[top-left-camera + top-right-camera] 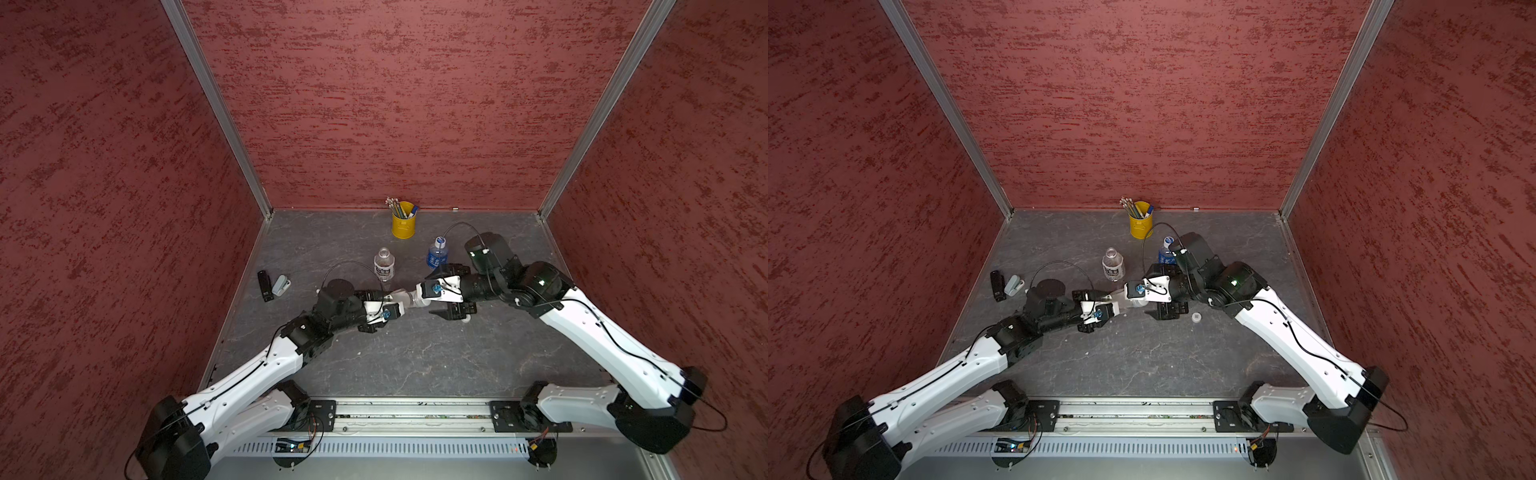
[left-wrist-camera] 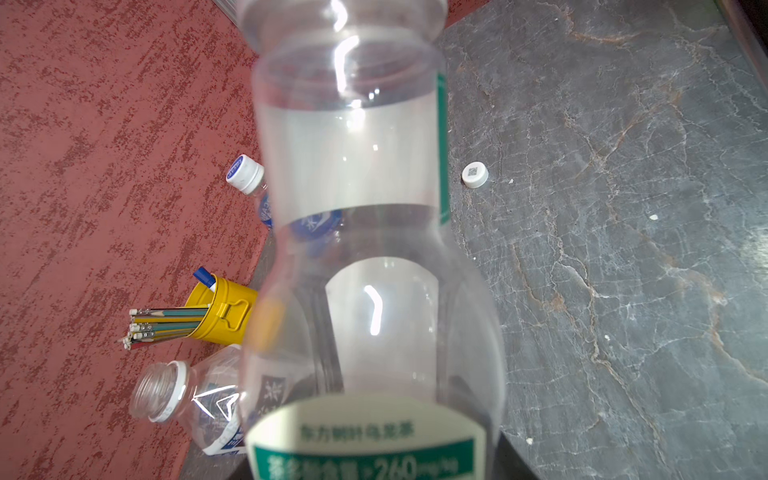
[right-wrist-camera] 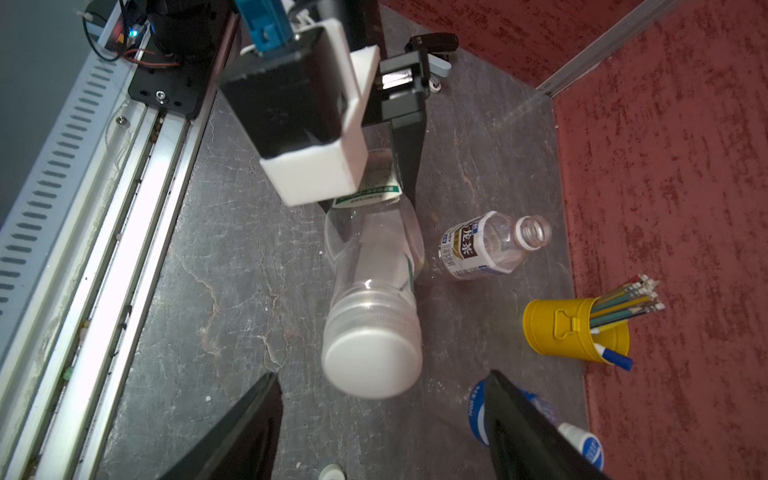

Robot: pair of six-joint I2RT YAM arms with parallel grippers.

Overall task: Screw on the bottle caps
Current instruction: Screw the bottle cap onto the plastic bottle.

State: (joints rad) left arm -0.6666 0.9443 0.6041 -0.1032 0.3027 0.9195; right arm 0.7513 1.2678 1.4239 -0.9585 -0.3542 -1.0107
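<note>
Here left gripper (image 3: 374, 183) pinches the clear green-labelled bottle (image 3: 374, 249), wide white cap (image 3: 372, 361) on; right gripper (image 3: 382, 380) spread.

The grey marbled tabletop (image 1: 415, 357) carries 1 yellow pencil cup (image 1: 403, 224), 1 blue-labelled bottle (image 1: 437, 254), 1 white-labelled bottle (image 1: 384, 266), 1 loose white cap (image 1: 1196, 317), 1 black block (image 1: 263, 285) and 1 grey clip (image 1: 281, 285).

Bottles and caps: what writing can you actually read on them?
"260": on the held bottle, in its green label band; the rest there is blurred.
White-labelled bottle: Chinese print, too blurred to read.
Blue-labelled bottle: print too small.
Small white cap: square code, no words.
</note>
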